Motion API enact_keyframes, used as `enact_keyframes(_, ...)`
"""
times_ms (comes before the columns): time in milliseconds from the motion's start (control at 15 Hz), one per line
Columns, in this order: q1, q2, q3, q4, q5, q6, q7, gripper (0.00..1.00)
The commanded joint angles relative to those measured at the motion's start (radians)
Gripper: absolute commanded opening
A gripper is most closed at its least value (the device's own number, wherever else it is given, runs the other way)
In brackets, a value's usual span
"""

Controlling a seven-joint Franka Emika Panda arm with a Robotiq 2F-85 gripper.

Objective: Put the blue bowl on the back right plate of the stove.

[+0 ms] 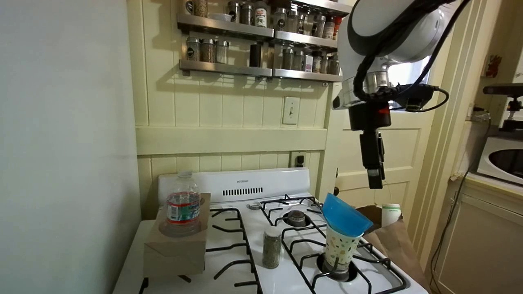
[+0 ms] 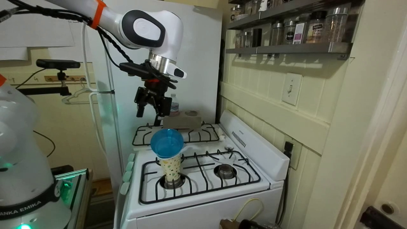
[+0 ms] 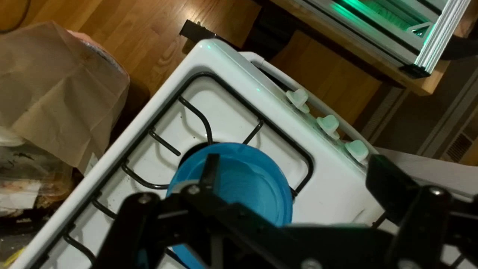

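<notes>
Jars (image 1: pixel 260 17) on metal shelves (image 1: pixel 224 68)

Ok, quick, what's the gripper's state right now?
Gripper: open, holding nothing; the blue bowl sits below, clear of it, on the patterned cup.

A small, bright blue bowl (image 2: pixel 167 143), round and shallow, sits on the mouth of a cream patterned cup (image 2: pixel 171 167). It tilts to one side, its opening facing up and toward the right edge of the stove (image 1: pixel 257 222). The cup stands over the front right burner (image 2: pixel 173 183). Farther back on the same side, apart from the bowl, lies the back right plate of the stove (image 1: pixel 296 218): black metal bars around a round, dull grey-brown burner, set in the white top.
</notes>
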Motion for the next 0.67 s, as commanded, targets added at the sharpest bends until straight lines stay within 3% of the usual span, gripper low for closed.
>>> enact_keyframes(0, 0.021, 0.001, -0.036, -0.054, 0.063, 0.1, -0.169, 1.0)
enact_keyframes(333, 0.038, 0.016, -0.041, -0.113, 0.135, 0.209, -0.348, 0.97)
enact_keyframes(600, 0.026, 0.036, 0.012, -0.144, 0.168, 0.268, -0.216, 0.86)
